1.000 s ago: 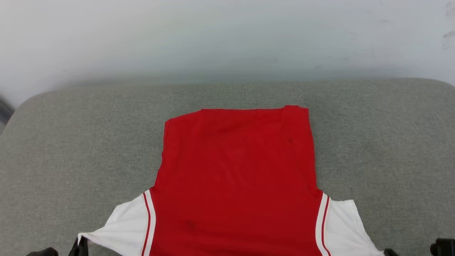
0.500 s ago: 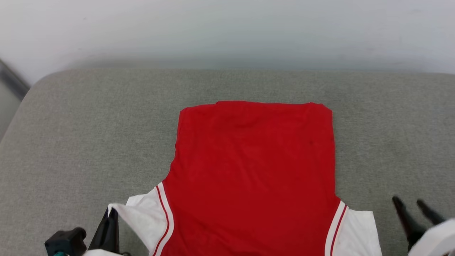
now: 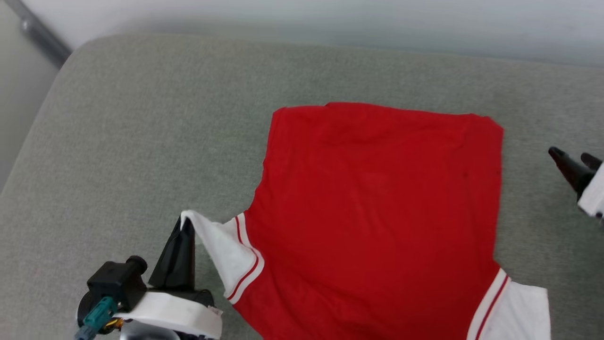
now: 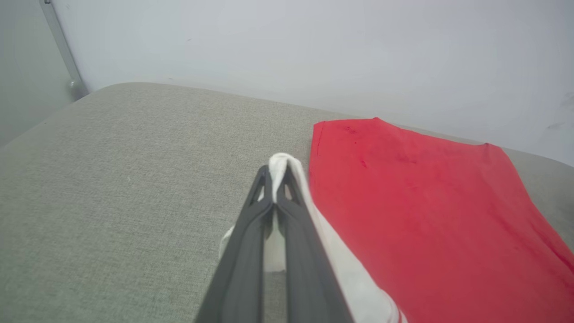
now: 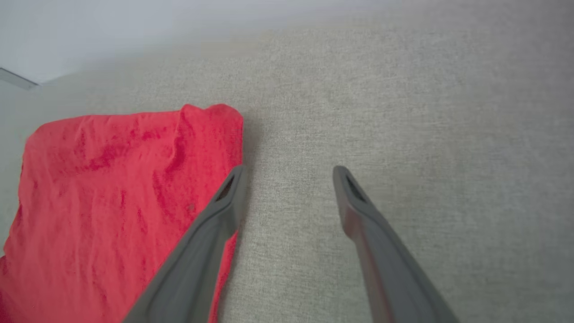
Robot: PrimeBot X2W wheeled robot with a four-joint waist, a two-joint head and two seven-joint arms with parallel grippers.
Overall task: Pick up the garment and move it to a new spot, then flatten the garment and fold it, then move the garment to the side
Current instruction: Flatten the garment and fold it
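Clamping the one garment (image 3: 377, 212), left pincer (image 3: 185, 223) holds; right pincer (image 3: 570, 155) gapes.

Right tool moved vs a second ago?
Yes. Against the red soft-fabric jersey, the right tool went from beside its white sleeve forward to beside its far corner.

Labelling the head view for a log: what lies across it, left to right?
In order: left pincer, shut on a sleeve tip → red soft-fabric jersey with white sleeve panels → right pincer, open.
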